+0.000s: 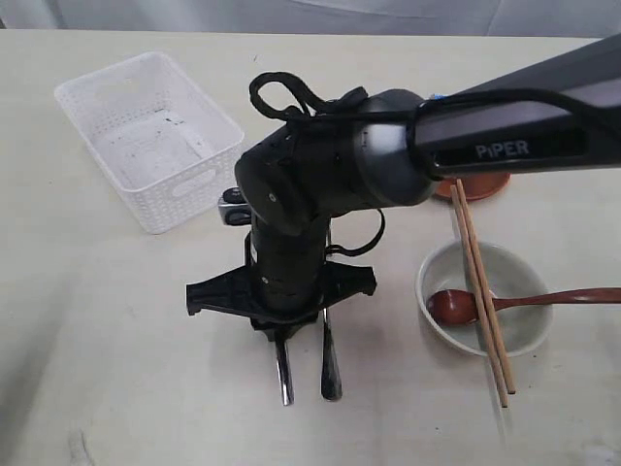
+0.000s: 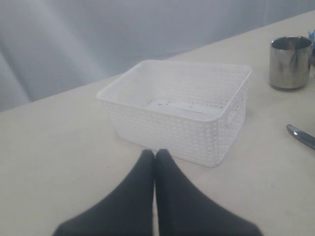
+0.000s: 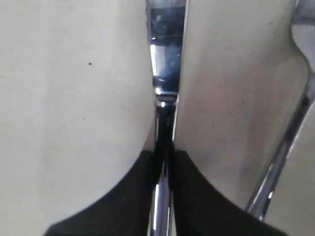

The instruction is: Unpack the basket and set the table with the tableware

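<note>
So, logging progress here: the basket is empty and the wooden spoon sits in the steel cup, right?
Not quite. The basket is empty, but the wooden spoon sits in the off-white bowl, not the steel cup; the exterior view shows it.

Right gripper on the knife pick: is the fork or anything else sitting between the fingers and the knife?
Nothing visible is. The right gripper is closed on the knife, one finger against each side of it, low over the table. The fork lies beside the knife, apart from it and outside the fingers.

A pale grey curtain (image 2: 98, 29) hangs in soft vertical folds, evenly lit.
</note>
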